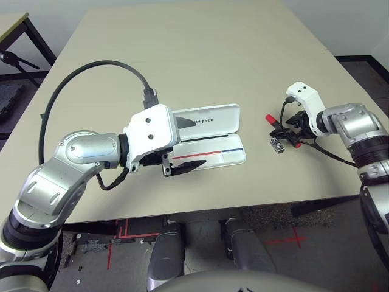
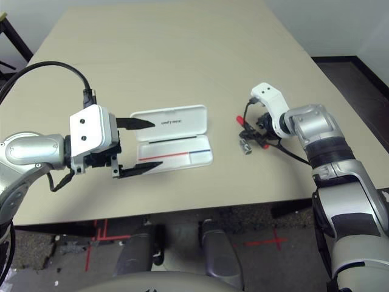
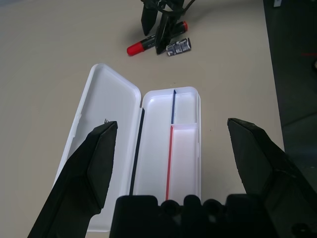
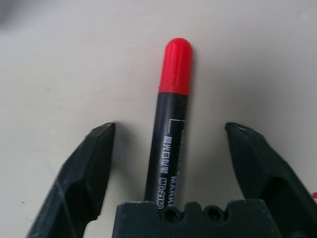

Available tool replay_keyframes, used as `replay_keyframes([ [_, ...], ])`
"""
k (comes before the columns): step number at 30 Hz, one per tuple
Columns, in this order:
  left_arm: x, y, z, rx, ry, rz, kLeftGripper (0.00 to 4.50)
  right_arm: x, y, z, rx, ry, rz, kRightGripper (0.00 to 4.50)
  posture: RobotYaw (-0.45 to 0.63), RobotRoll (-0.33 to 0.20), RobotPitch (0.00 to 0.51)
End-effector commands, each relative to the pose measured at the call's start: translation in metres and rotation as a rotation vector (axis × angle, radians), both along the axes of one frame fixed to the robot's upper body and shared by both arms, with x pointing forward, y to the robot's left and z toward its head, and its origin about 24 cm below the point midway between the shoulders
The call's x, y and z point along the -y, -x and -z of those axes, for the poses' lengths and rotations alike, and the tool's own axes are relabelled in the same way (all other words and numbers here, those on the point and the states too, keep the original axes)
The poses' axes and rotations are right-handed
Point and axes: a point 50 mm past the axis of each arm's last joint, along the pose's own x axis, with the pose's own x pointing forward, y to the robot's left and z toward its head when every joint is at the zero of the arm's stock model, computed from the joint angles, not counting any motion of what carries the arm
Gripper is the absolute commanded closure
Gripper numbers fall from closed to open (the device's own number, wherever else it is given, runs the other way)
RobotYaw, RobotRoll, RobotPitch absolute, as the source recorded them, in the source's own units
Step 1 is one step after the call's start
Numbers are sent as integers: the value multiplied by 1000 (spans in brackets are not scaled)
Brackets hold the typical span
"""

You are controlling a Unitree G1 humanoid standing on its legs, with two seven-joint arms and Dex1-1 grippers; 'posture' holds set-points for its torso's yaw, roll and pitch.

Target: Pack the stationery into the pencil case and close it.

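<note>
The white pencil case (image 1: 209, 152) lies open in the middle of the table, its lid (image 1: 209, 115) folded back flat with the lettering showing. Its tray (image 3: 183, 153) holds nothing, with a red-and-blue stripe along the inside. My left gripper (image 1: 199, 143) hovers open over the case's left end, one finger on each long side. To the right lies the black marker (image 4: 171, 134) with a red cap (image 1: 269, 118). My right gripper (image 4: 169, 129) is open astride the marker, and its fingers (image 4: 94, 153) stand clear of the barrel. A small dark-and-silver clip (image 1: 278, 146) lies just in front of the marker.
The beige table (image 1: 182, 48) stretches far back behind the case. Its front edge runs just below the case, and its right edge is close behind my right arm. A black cable (image 1: 91, 67) loops above my left wrist. Red tape marks (image 1: 118, 234) show on the floor.
</note>
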Motion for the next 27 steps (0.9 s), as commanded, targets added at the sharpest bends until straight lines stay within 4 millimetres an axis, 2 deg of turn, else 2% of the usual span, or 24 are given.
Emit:
replay_keyframes([
  [1, 3, 3, -1, 2, -10, 16, 0, 7, 6, 16, -73, 14, 43, 1334, 22, 0, 144],
  [7, 3, 2, -1, 0, -8, 19, 0, 16, 5, 9, -54, 19, 77, 3494, 17, 0, 143],
  [9, 3, 2, -1, 0, -8, 19, 0, 18, 5, 7, -49, 22, 85, 3994, 17, 0, 143],
  [19, 3, 2, -2, -1, -10, 20, 0, 42, 11, -20, 22, 69, 74, 3994, 11, 0, 147],
  [22, 3, 1, -2, -2, -11, 20, 0, 45, 16, -27, 44, 93, 13, 3994, 7, 0, 147],
  [27, 2, 0, -1, -4, -16, 20, 0, 40, 30, -40, 155, 147, -271, 3994, -1, 0, 145],
])
